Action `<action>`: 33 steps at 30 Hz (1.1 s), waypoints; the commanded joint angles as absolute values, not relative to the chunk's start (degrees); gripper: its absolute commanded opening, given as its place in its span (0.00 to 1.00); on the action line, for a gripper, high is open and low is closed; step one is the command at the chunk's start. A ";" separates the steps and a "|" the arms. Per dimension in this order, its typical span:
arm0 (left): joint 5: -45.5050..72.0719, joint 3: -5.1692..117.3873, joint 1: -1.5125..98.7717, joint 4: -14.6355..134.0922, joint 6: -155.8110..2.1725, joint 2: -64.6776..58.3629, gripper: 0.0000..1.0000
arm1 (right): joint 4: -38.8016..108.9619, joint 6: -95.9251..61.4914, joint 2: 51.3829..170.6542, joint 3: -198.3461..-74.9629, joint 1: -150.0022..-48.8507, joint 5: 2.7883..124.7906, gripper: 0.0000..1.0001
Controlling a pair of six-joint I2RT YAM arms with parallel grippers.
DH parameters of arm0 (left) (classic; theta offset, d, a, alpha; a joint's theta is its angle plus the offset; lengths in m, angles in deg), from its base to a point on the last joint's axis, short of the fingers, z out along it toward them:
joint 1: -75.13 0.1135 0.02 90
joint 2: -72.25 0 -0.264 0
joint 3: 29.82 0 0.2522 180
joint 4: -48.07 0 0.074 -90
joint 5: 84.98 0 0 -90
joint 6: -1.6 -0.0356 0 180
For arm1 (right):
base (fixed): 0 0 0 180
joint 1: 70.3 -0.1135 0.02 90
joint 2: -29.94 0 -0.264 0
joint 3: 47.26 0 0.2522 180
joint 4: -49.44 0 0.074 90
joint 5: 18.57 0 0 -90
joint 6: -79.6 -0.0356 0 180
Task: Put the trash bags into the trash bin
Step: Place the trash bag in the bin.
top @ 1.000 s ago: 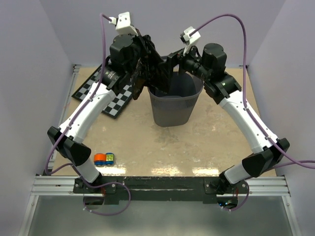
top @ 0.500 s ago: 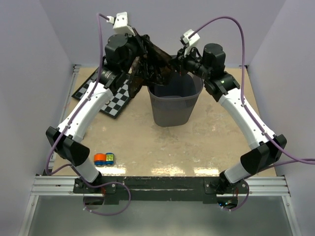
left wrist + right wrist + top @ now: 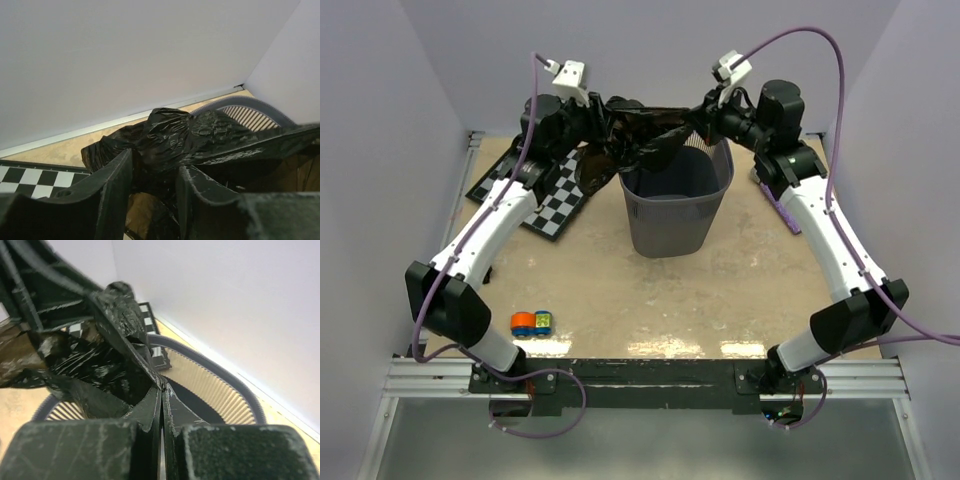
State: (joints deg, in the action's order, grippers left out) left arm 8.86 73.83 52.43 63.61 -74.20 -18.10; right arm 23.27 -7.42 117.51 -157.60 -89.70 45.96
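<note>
Bin-loading step, I judge: tall grey wire-mesh wastebasket (image 3: 675, 225) stands upright, thin glossy black crinkly bag (image 3: 645, 130) strung taut just above its rim. Right gripper (image 3: 162, 385) clenched on the film; left gripper (image 3: 154, 162) jaws parted, plastic bunched between. Next I'd release left, while right holds on and pulls rightward.

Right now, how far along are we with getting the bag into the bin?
Done: the bag is lifted and stretched above the bin. In hand: the right end effector is shut on one edge, while the left end effector has its jaws parted around the bunched other end. Left: the bag is not yet inside; it spans the far rim and needs lowering in.
</note>
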 commanded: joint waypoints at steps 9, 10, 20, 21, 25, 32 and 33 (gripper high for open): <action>46.93 65.25 62.91 41.28 -58.97 -11.60 0.63 | 25.65 -8.47 113.70 -159.64 -82.69 42.61 0.00; 48.34 64.63 63.00 40.13 -58.00 -11.77 0.63 | 25.74 -8.64 113.61 -159.29 -82.69 42.25 0.00; 48.81 66.91 61.51 42.14 -62.90 -18.27 0.53 | 26.97 -9.61 113.26 -159.81 -82.60 39.71 0.00; 47.83 66.47 61.51 41.71 -63.43 -18.54 0.53 | 27.50 -9.96 113.08 -159.81 -82.52 38.57 0.00; 47.74 66.21 60.63 39.95 -67.47 -19.95 0.58 | 29.08 -12.24 112.99 -160.77 -82.34 34.44 0.00; 46.42 64.63 58.61 37.49 -80.03 -21.09 0.66 | 29.96 -13.48 114.05 -163.50 -82.08 32.32 0.00; 46.42 64.36 58.26 37.05 -82.40 -21.18 0.66 | 30.05 -13.74 114.14 -163.76 -81.99 32.23 0.00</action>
